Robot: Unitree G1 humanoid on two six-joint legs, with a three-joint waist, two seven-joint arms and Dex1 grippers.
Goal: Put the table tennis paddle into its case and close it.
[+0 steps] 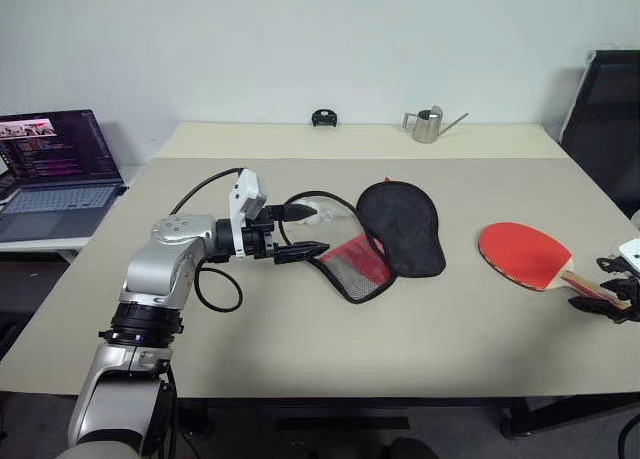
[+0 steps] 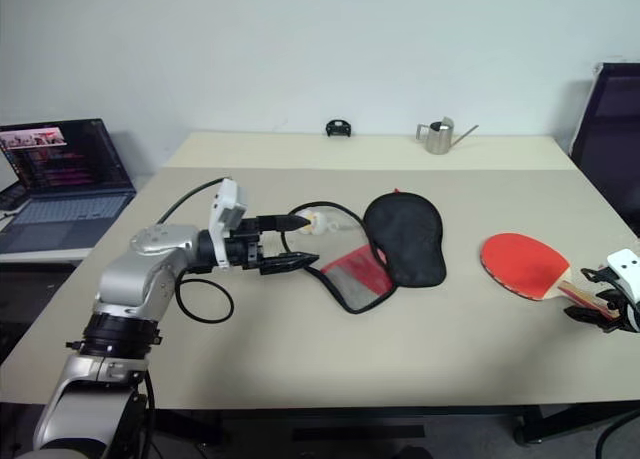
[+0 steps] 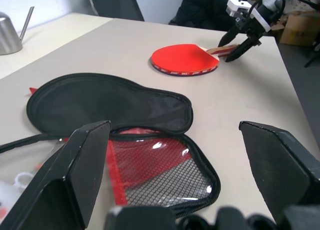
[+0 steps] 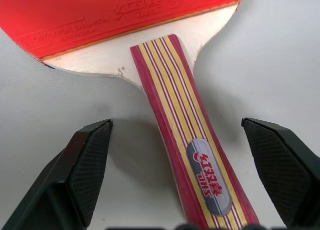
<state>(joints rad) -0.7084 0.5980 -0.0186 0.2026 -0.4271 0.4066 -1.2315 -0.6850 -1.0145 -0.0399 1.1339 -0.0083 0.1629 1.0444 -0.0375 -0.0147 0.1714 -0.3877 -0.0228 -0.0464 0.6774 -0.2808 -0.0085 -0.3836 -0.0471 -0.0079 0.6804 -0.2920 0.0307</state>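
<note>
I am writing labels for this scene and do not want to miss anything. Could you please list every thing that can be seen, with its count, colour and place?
table tennis paddle: one, red face, striped wooden handle, flat on the table's right side.
case: one, black face, red mesh face, lying open at table centre.
white cable plug: one, white, left of the case.
watering can: one, metal, far edge.
small black object: one, black, far edge.
table: one, beige.
laptop: one, dark, open, on a side table at left.
chair: one, black, far right.
left gripper: black jaws open, beside the case.
right gripper: black jaws open, astride the paddle's handle.
</note>
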